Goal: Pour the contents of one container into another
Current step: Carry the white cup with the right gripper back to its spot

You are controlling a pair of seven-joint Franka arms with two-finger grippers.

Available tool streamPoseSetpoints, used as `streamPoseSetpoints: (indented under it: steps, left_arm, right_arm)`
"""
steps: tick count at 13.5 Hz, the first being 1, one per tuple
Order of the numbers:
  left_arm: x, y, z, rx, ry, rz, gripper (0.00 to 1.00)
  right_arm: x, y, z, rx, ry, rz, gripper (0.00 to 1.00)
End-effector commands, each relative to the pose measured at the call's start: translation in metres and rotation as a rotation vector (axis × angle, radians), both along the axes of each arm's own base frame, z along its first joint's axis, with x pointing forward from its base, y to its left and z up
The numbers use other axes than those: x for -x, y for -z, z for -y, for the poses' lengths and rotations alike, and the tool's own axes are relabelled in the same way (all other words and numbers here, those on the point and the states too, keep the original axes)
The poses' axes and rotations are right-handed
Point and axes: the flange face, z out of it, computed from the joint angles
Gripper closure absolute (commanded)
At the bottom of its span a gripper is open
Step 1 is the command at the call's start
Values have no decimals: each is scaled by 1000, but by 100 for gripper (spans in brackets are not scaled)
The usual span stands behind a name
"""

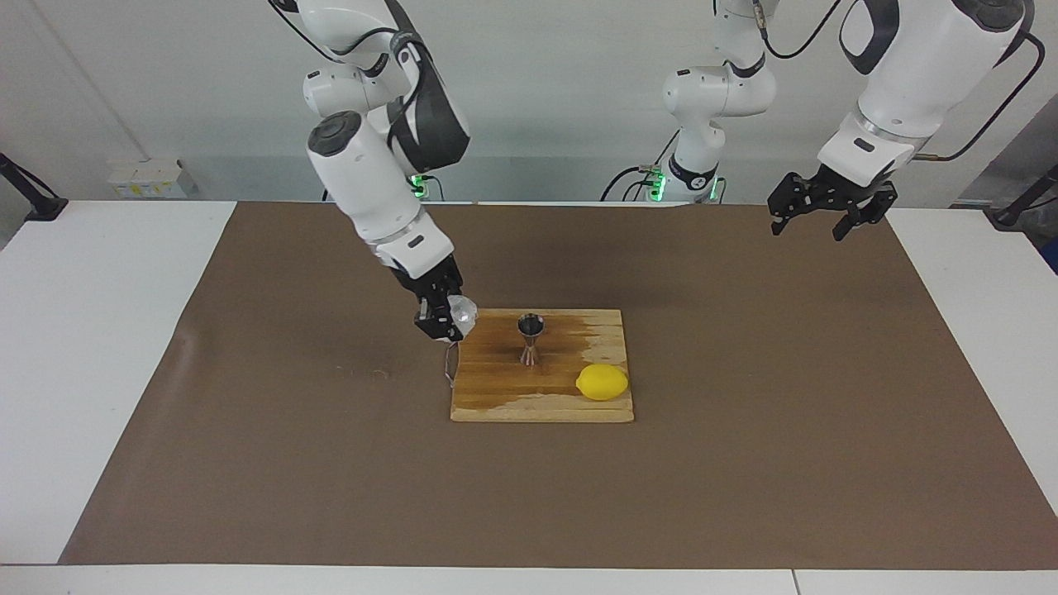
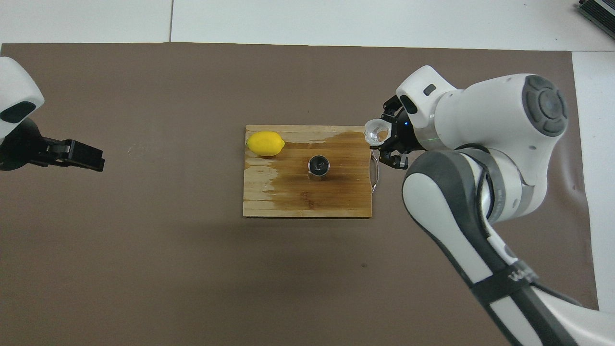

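A small steel jigger [image 1: 530, 337] [image 2: 318, 166] stands upright in the middle of a wooden cutting board [image 1: 496, 388] [image 2: 269, 197]. My right gripper [image 1: 446, 321] [image 2: 386, 140] is shut on a small translucent plastic cup [image 1: 463, 311] [image 2: 375, 131]. It holds the cup in the air over the board's edge at the right arm's end, apart from the jigger. From overhead the cup's mouth faces up. My left gripper [image 1: 826, 216] [image 2: 98, 161] hangs open and holds nothing, high over the mat at the left arm's end, waiting.
A yellow lemon [image 1: 602, 382] [image 2: 264, 143] lies on the board's corner, farther from the robots than the jigger. A dark wet patch covers part of the board. A thin wire loop [image 2: 375, 169] sticks out from the board's edge under the right gripper. A brown mat [image 1: 248, 463] covers the table.
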Motion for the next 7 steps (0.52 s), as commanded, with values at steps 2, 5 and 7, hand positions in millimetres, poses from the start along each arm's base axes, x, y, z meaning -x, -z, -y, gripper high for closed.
streamPoseSetpoints:
  steps: [2, 5, 7]
  left_arm:
    - [5, -6, -2, -17, -1, -1, 0]
    - [5, -5, -3, -16, -3, -1, 0]
    - [5, -6, -3, -16, -3, 0, 0]
  right_arm:
    - [26, 36, 76, -180, 36, 0, 82]
    - [29, 64, 137, -245, 49, 3, 81]
    - [33, 79, 169, -264, 34, -7, 81]
